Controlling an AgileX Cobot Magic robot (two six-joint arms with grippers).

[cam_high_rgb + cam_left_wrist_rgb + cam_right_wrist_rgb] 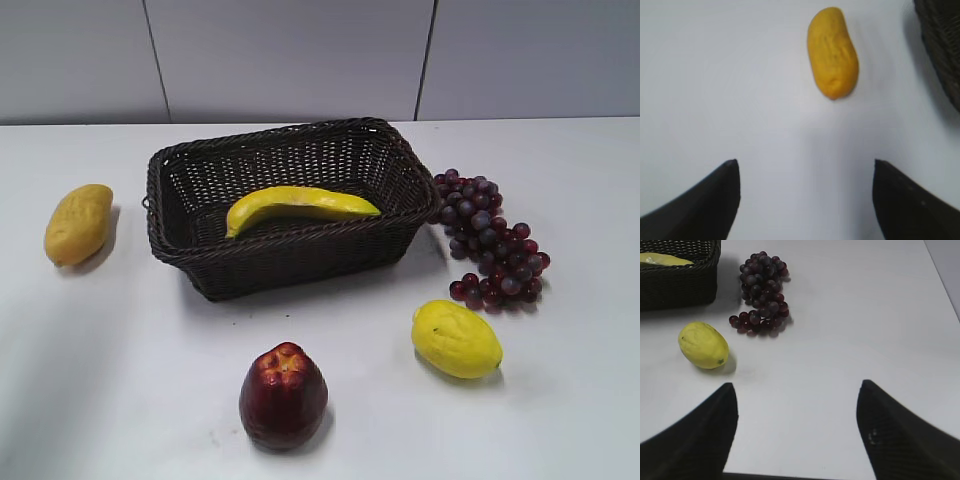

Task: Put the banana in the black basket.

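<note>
1. Banana lies inside the black basket, slanted across its floor.
2. Left claw gapes wide, holding nothing, above bare counter near the mango.
3. Right claw is likewise spread and empty, with lemon and grapes ahead of it.

Banana: long, curved, bright yellow, lying on its side inside the black basket, stretched lengthwise across the interior; black basket: dark woven wicker, rectangular, flared sides, braided rim, upright on the white table; one banana end visible over its rim in the right wrist view.
</note>
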